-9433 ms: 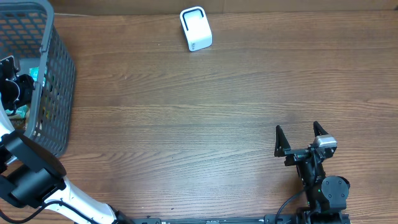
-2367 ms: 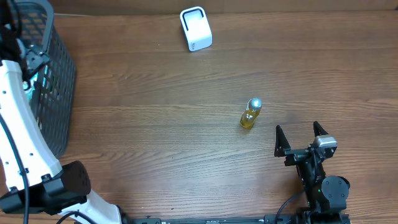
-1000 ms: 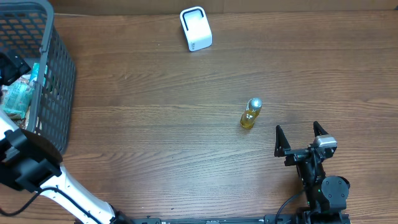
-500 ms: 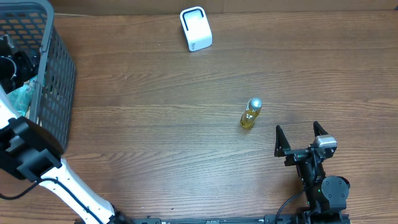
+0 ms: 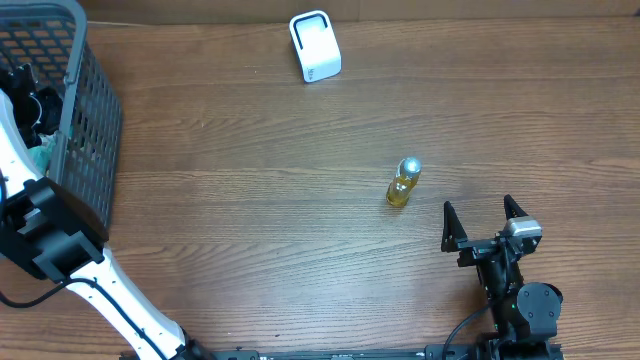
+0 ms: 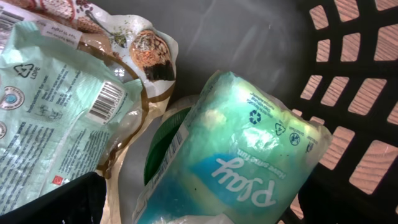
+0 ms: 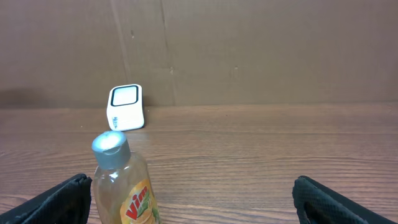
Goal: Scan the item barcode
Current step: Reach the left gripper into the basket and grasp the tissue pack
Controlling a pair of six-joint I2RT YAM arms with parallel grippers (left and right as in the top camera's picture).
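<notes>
Overhead: the left gripper (image 5: 25, 90) has dipped deeper into the basket (image 5: 95, 120) at far left, jaws spread and holding nothing. The bottle (image 5: 404, 183) stands where it did, near the right gripper (image 5: 485, 225), which stays spread and idle. The scanner (image 5: 315, 46) sits far off, well apart.

Left wrist: a teal packet (image 6: 236, 155) and a snack bag (image 6: 56, 118) lie just below. Another item is probably being picked.

Right wrist: the bottle stands near left with the scanner beyond it, seemingly waiting to be scanned.
</notes>
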